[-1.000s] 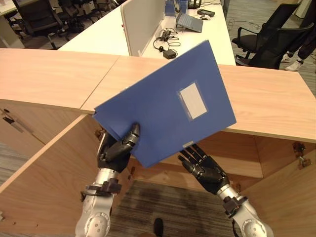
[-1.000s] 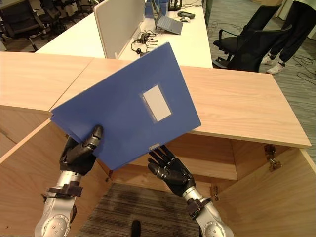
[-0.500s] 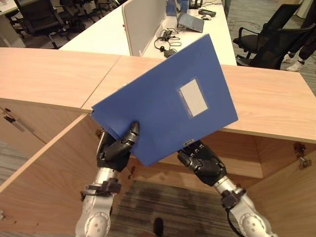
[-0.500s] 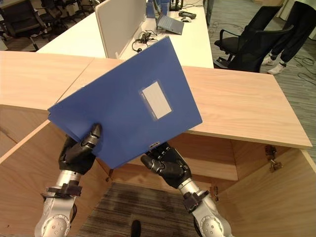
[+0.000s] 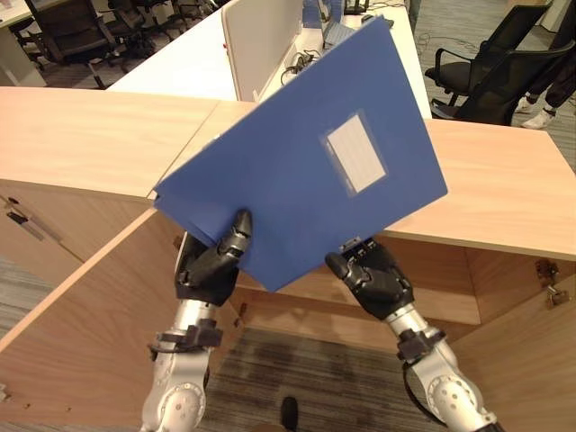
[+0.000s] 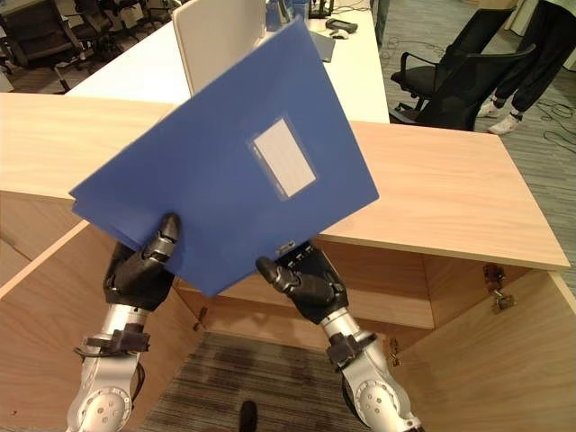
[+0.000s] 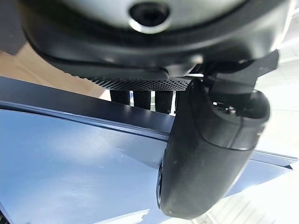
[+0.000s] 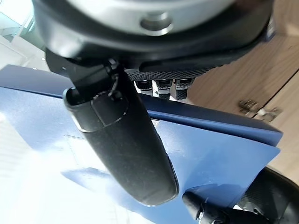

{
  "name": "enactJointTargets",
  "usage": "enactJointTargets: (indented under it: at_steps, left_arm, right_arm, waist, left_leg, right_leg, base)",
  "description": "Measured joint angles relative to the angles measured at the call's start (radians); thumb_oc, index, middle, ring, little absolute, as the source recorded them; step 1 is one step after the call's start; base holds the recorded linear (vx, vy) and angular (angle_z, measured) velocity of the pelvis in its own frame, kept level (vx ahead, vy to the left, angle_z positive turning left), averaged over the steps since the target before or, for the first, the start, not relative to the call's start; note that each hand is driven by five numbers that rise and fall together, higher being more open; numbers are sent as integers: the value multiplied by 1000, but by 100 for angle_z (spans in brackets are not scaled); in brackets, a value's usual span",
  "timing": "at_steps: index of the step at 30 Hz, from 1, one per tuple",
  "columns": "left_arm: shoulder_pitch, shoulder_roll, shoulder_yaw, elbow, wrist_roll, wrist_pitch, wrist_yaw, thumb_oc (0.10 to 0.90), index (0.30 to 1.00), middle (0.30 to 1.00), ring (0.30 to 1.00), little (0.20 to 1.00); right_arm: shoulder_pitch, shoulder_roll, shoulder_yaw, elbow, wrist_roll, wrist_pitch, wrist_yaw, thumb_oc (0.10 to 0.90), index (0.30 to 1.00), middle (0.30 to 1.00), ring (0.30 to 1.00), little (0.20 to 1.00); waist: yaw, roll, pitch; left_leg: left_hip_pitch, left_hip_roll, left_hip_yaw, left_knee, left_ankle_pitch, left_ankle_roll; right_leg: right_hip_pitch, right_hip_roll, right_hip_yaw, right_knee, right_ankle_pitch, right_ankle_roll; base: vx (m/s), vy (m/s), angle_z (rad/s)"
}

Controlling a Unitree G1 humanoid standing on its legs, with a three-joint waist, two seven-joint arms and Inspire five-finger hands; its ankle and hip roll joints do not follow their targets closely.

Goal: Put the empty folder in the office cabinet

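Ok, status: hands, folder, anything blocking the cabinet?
Left robot hand pinching the blue folder, right robot hand open at its lower edge. Folder raised, tilted, above the open cabinet. Nothing seen blocking.

A long light-wood cabinet top (image 5: 504, 193) runs across, bare; behind it a white desk (image 5: 193, 63) carries a divider panel (image 5: 261, 45) and tangled cables (image 5: 301, 63)

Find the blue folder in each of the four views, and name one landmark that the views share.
Left eye view: blue folder centre, above the open cabinet.
Right eye view: centre-left.
Left wrist view: under the thumb.
Right wrist view: behind the thumb.
Shared landmark: the light-wood cabinet.
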Motion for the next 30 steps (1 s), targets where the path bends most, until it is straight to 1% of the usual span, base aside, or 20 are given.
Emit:
enactJointTargets:
  at_steps: [5, 6, 10, 13, 18, 26, 30]
  left_arm:
    - [-28, -2, -27, 0, -21, -14, 24, 400, 300, 300, 300, 300]
    - [-31, -2, -32, 0, -20, -14, 26, 400, 300, 300, 300, 300]
    - [-32, -2, -60, 0, -19, -13, 57, 400, 300, 300, 300, 300]
    - [-32, -1, -89, 5, -18, -6, 72, 400, 300, 300, 300, 300]
    - [-33, -1, -115, 6, -17, -3, 102, 400, 300, 300, 300, 300]
    - [-34, -1, -118, 12, -16, -3, 116, 400, 300, 300, 300, 300]
    - [-35, -1, -124, 12, -16, -3, 116, 400, 300, 300, 300, 300]
  right_arm:
    - [-36, 28, 8, 0, 21, -43, -36, 800, 900, 900, 900, 900]
    - [-36, 46, 16, 0, 24, -56, -45, 800, 900, 900, 900, 900]
    - [-36, 86, 41, 5, 40, -86, -108, 800, 900, 900, 900, 900]
    - [-37, 110, 46, 7, 59, -93, -146, 800, 900, 900, 900, 900]
    - [-51, 109, 62, 7, 64, -99, -197, 800, 900, 900, 900, 900]
    - [-68, 114, 70, 23, 63, -104, -230, 800, 900, 900, 900, 900]
    - [-74, 114, 71, 27, 63, -115, -237, 800, 900, 900, 900, 900]
  waist:
    - [0, 1, 0]
    - [-2, 1, 0]
    - [-3, 6, -1]
    - [-3, 11, -2]
    - [-3, 11, -2]
    - [-4, 12, -2]
    - [-4, 17, -3]
  left_leg:
    - [1, 0, 0, 0, 0, 0]
    - [1, 0, 0, 0, 0, 0]
    - [2, 0, 2, 0, 0, 0]
    - [3, 0, 3, 0, 0, 0]
    - [5, 2, 11, 0, 0, 0]
    - [19, 6, 20, 0, -1, -1]
    - [20, 7, 20, 0, -1, -1]
  right_leg:
    - [0, 0, 0, 0, 0, 0]
    - [0, 0, 0, 0, 0, 0]
    - [1, 0, 2, 0, 0, 0]
    - [1, 0, 3, 0, 1, -1]
    - [1, 0, 11, 0, 2, -2]
    - [12, 2, 22, 0, 5, -4]
    - [13, 3, 23, 0, 6, -5]
  base:
    - [0, 0, 0]
    - [0, 0, 0]
    - [0, 0, 0]
    - [0, 0, 0]
    - [-4, 5, -3]
    - [-1, 2, -4]
    - [0, 0, 0]
